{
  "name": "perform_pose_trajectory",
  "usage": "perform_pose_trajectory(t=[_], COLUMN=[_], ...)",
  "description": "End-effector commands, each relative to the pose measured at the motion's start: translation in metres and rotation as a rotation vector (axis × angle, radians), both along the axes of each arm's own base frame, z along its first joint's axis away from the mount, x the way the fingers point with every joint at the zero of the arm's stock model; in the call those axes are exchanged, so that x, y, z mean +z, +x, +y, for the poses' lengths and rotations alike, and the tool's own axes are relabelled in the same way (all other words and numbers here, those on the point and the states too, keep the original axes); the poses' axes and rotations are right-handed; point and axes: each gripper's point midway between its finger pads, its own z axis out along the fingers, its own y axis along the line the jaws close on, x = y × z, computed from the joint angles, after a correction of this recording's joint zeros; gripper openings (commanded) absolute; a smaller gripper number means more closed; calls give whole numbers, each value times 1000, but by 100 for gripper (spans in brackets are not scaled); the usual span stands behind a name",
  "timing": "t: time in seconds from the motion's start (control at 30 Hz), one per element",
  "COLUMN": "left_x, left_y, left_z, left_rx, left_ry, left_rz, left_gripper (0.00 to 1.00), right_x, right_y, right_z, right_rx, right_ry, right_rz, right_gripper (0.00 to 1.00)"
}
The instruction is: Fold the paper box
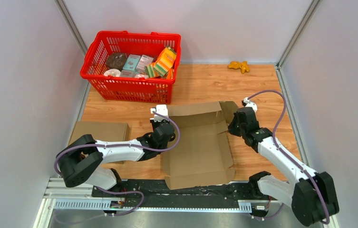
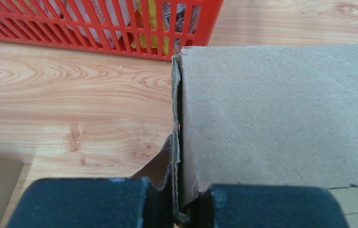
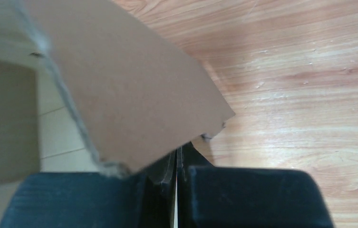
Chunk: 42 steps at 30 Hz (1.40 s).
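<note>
top external view: the left gripper (image 1: 160, 118) pinches the left wall of the open paper box (image 1: 200, 152). the right gripper (image 1: 232, 124) seems shut on nothing near its right flap.

The paper box (image 1: 198, 152) lies open at the table's (image 1: 205, 85) near centre. Behind it to the left stands a basket (image 1: 130, 81) with packaged goods (image 1: 139, 62) in it. A flat cardboard piece (image 1: 101, 131) lies left of the box. The left gripper (image 2: 177, 194) clamps the box's left wall, and the right gripper (image 3: 177, 173) is shut on nothing near its right wall.
</note>
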Motion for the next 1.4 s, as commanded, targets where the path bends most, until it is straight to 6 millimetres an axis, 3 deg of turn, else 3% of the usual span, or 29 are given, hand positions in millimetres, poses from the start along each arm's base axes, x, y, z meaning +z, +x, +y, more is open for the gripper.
perform_pose_trajectory(t=[0.0,0.23,0.37,0.57,0.73,0.83,0.87,1.07,1.17,1.3,1.37], left_x=[0,0,0,0,0,1,0,0,0,0,-1], left_y=[0,0,0,0,0,0,0,0,0,0,0], left_z=[-3,-2,-2,-2,-2,-2,-1,-3,-3,-3,-2], left_rx=[-6,0,0,1,-1,3,4,2,2,1,2], left_ry=[-13,-13,-12,-13,-13,-16,-14,-13,-14,-15,-11], left_rz=[7,5,6,5,6,4,6,6,6,7,8], left_gripper=[0,0,0,0,0,0,0,0,0,0,0], right_x=[6,-10,-26,-44,-44,-38,-28,-30,-36,-43,-42], right_y=[34,50,47,44,46,39,39,27,27,28,26], right_z=[-12,-15,-20,-14,4,25,28,38,49,62,71], right_rx=[-110,-178,-220,-218,-147,-58,-51,3,49,120,172], right_ry=[-47,-53,-63,-21,44,91,98,136,159,161,179], right_rz=[-101,-112,-85,-77,-84,-86,-117,-104,-94,-56,-27], right_gripper=[0,0,0,0,0,0,0,2,9,28,31])
